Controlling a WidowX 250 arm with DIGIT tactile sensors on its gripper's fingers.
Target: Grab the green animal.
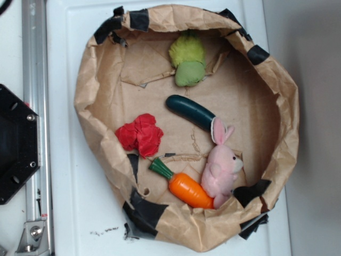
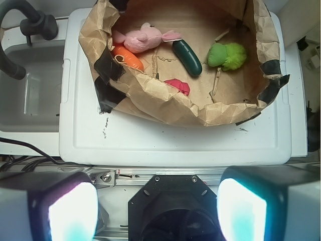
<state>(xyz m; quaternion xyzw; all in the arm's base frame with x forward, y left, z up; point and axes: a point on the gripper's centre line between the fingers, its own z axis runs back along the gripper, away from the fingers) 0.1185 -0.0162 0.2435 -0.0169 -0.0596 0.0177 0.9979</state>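
The green animal [image 1: 188, 60] [image 2: 227, 54] is a small plush with a fuzzy yellow-green part and a smoother olive part. It lies near the rim of a brown paper basket [image 1: 96, 96] [image 2: 150, 98]. In the wrist view my gripper [image 2: 157, 211] hangs high above the robot's black base, well short of the basket. Its two pale fingers [image 2: 72, 213] stand wide apart with nothing between them, so it is open. The exterior view does not show the gripper.
The basket also holds a dark green cucumber [image 1: 190, 111] [image 2: 187, 57], a pink plush bunny [image 1: 222, 168] [image 2: 143, 38], an orange carrot [image 1: 184, 186] [image 2: 128, 56] and a red crumpled thing [image 1: 140, 134] [image 2: 178, 86]. A black base plate [image 1: 16, 144] and a metal rail [image 1: 34, 106] lie at the left.
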